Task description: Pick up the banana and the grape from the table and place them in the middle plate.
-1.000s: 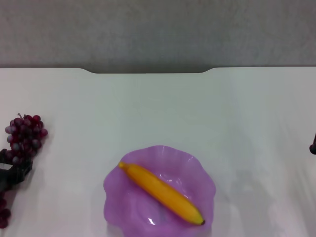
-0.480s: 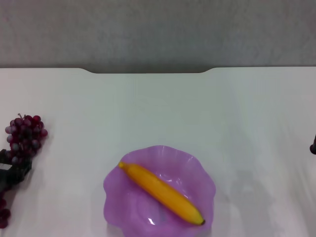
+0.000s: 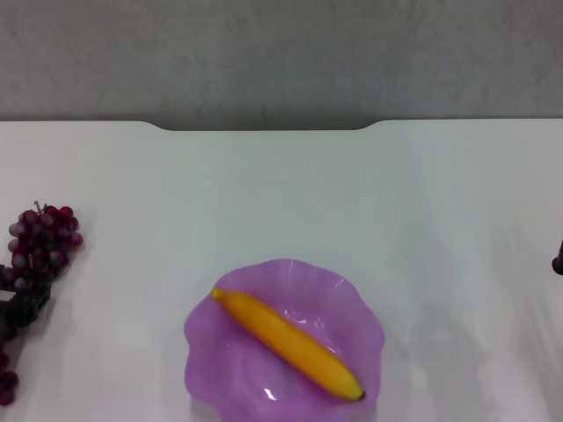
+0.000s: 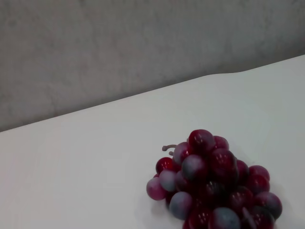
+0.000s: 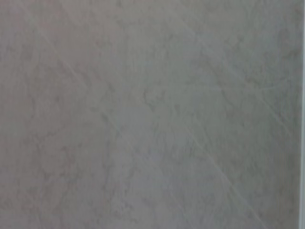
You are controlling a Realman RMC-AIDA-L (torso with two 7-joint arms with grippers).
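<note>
Since the earlier frames the grape (image 3: 40, 242) has shifted slightly at the desk's left edge, its lower berries drawn in toward the dark left gripper (image 3: 19, 309), which now shows less of itself in the head view. Whether its jaws are spread or pinching the bunch, I cannot tell; the berries hide them.

The banana (image 3: 287, 344) already lies diagonally across the middle plate (image 3: 204, 356), dark tip toward the near right rim. Only the grape remains on the desk (image 3: 290, 193), well apart from the plate.

Judged by looks, the bunch is light, lumpy and loosely jointed. Single berries would roll or slip under pressure. The soundest hold appears to be across the thick middle of the cluster, or at the short stem seen in the left wrist view (image 4: 167, 148), though that stem is thin and a poor target. The smooth skins look slippery, so a firm closure is advised.

Nothing stands between the bunch and the plate. The banana takes up the plate's centre, so the grape must settle beside or on it. A sliver of the right gripper (image 3: 558, 260) sits parked at the far right edge; I cannot tell how its jaws stand.
</note>
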